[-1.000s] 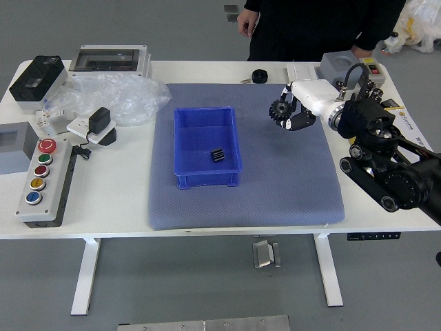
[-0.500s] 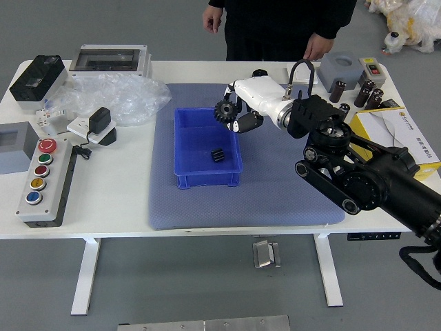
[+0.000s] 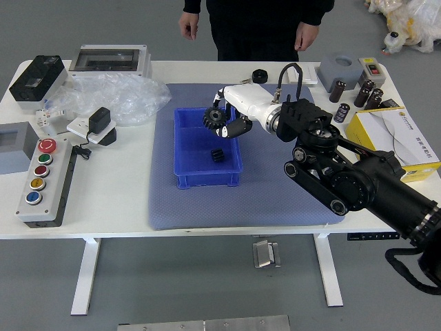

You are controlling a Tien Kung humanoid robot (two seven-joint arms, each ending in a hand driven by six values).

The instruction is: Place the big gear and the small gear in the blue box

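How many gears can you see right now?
2. The big gear is in the right hand, above the blue box; the small gear lies inside the box. Any behind the hand or arm would be hidden.

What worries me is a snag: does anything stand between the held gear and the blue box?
Nothing visible does: the robot hand holds the big gear over the open blue box, where the small gear lies.

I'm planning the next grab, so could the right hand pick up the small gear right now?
Probably not: the right hand is holding the big gear, though nothing covers the small gear in the blue box.
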